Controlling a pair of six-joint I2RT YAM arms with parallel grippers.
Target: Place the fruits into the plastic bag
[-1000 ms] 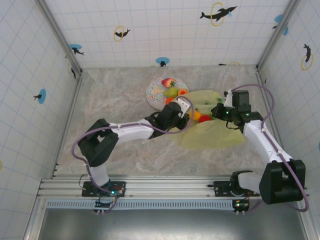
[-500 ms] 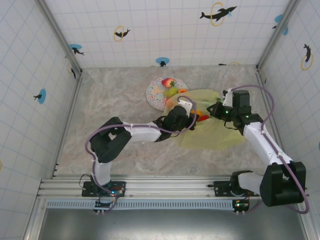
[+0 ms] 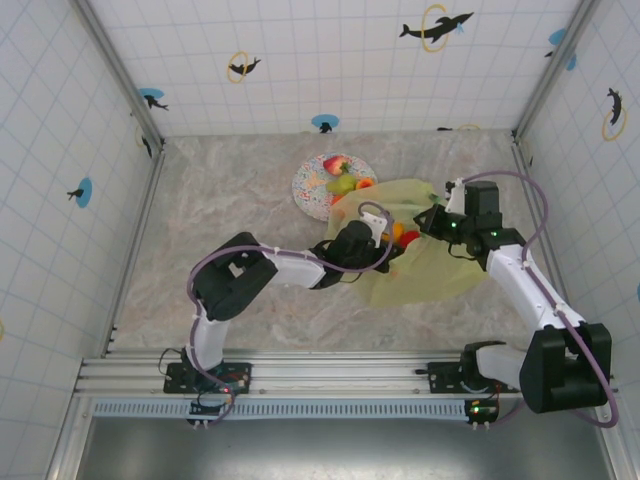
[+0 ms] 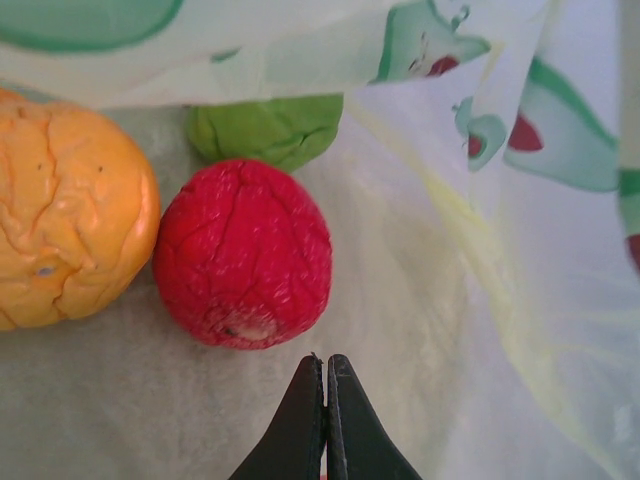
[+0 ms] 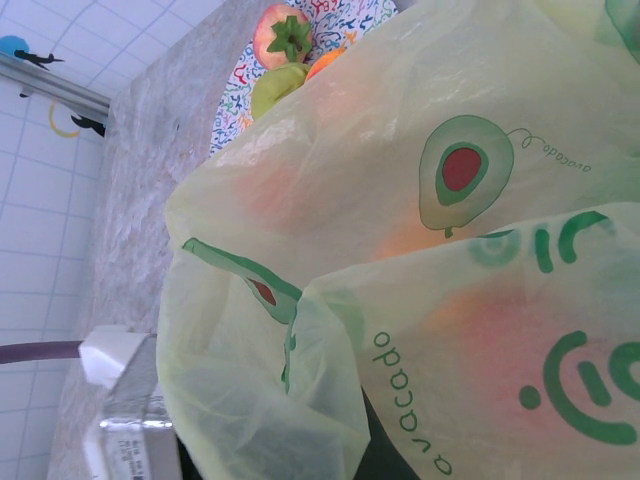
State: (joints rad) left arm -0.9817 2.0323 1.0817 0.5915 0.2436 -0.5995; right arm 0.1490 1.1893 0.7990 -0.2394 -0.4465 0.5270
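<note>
Three fruits lie inside the plastic bag, as the left wrist view shows: an orange fruit on the left, a red fruit touching its side, and a green fruit just behind the red one, partly under a fold of the bag film. The left end effector points at them. Its two dark fingers are pressed together with nothing between them, and the tip is near the red fruit but apart from it.

In the top view the bag lies on the marble worktop, right of the centre, with its edge just beside the round patterned plate. The left arm reaches from the left side into the mouth of the bag, where orange and red colours show through.

Four more fruits rest on the plate, outside the bag: a peach-pink fruit with a green leafy top, a second green fruit touching it, a small orange one beside them, and an orange-red one partly behind the bag's edge.

The right end effector is at the right edge of the bag. In the right wrist view the crinkly film covers its fingers, which are pinching the film.
</note>
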